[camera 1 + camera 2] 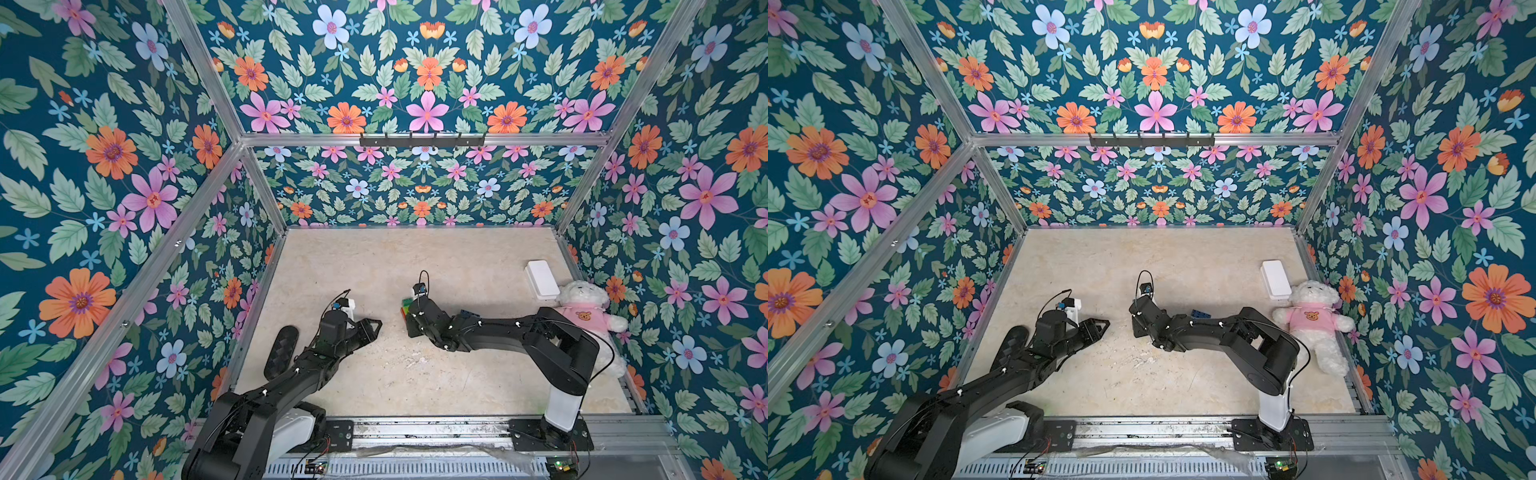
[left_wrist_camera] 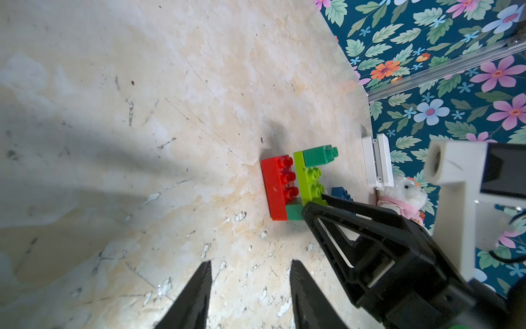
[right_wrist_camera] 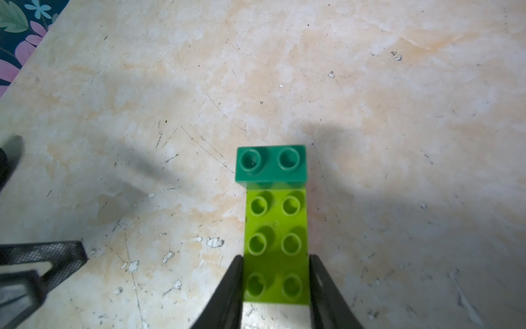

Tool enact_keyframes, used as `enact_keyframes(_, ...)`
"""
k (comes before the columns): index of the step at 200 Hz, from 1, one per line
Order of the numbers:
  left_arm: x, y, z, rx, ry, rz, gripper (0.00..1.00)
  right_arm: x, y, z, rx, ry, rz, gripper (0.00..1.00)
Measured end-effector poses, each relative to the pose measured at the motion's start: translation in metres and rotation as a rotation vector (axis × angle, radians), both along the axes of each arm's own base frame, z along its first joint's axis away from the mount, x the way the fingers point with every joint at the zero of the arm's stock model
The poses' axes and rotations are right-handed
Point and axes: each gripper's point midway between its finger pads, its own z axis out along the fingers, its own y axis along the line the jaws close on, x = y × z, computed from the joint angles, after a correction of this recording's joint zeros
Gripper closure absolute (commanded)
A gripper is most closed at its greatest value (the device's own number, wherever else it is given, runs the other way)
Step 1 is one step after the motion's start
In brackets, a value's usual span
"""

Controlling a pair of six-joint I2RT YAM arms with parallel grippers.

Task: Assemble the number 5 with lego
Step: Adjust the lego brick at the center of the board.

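Note:
The lego stack shows in the left wrist view: a red brick [image 2: 277,188], a small dark-green brick [image 2: 293,212], a lime-green brick [image 2: 310,182] and a second dark-green brick [image 2: 317,156] joined in layers. A blue brick [image 2: 341,193] lies apart behind them, also seen in a top view [image 1: 1199,314]. My right gripper [image 3: 276,273] is shut on the lime-green brick [image 3: 276,228], one finger against each long side. In a top view the stack [image 1: 404,308] peeks out beside that gripper. My left gripper [image 2: 252,273] is open and empty, a short way from the stack [image 1: 376,324].
A white box [image 1: 541,279] lies at the back right, with a white teddy bear in a pink shirt [image 1: 590,311] beside it by the right wall. A black oval object [image 1: 281,352] rests by the left wall, next to the left arm.

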Motion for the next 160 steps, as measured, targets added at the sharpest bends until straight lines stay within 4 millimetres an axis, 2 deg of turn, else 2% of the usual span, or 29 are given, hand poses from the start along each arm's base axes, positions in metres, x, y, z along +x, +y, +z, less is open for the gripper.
enact_keyframes(63,0.0,0.0,-0.001,-0.001,0.007,-0.001,0.53,0.01,-0.027,0.0,0.257,0.108,-0.046,0.66)
enact_keyframes(100,0.001,0.0,-0.001,-0.001,0.008,-0.001,0.53,0.009,-0.041,-0.003,0.462,0.197,-0.054,0.65)
enact_keyframes(141,0.003,-0.001,0.0,-0.001,0.009,-0.001,0.53,0.004,-0.042,-0.005,0.617,0.277,-0.042,0.6)
enact_keyframes(160,0.004,-0.001,0.0,-0.001,0.008,-0.001,0.54,0.002,-0.044,-0.01,0.641,0.314,-0.051,0.55)
